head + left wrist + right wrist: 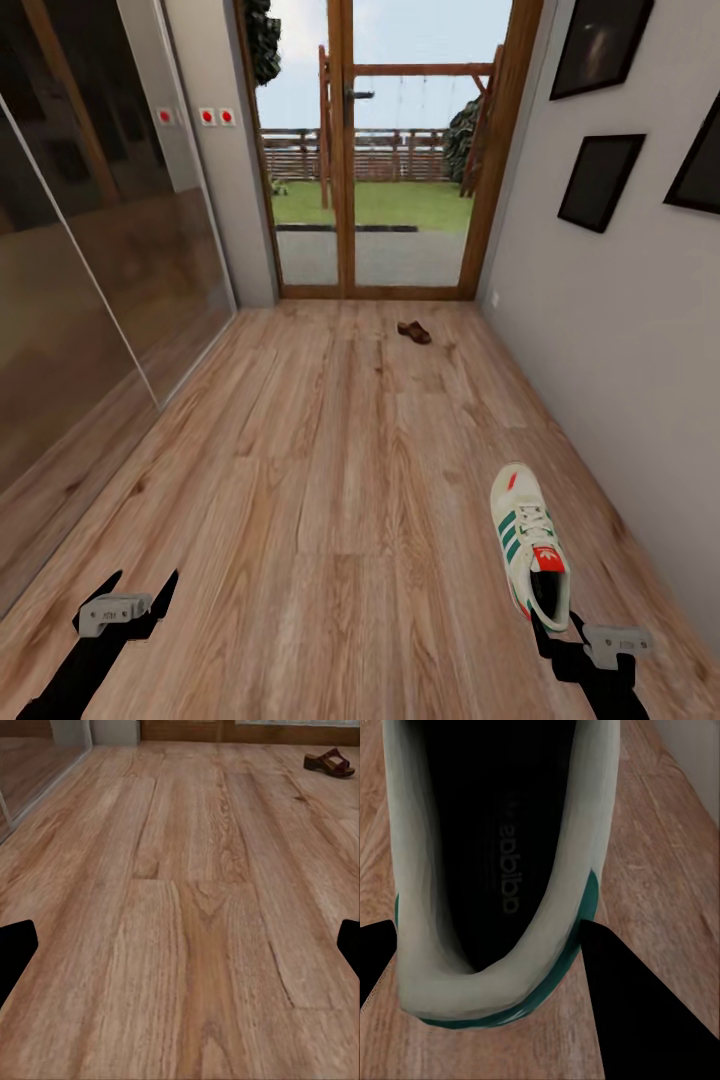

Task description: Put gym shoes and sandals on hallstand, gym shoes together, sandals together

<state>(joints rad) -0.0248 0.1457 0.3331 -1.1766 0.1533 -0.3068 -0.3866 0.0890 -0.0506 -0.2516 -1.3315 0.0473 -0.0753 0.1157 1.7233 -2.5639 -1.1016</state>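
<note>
Right end effector (552, 628) at the sneaker's (530, 545) heel, fingers straddling the collar, seemingly gripping it; contact with floor (330, 480) hard to judge. Left end effector (127, 592) spread wide, empty. Sandal (414, 332) far off by the door. Step: first sneaker pickup. Next: drive forward, toward the door and sandal.

The wood-plank corridor floor (330, 500) carried one sandal (414, 332) near the glass door; my gym shoe (530, 550) seemed lifted.
</note>
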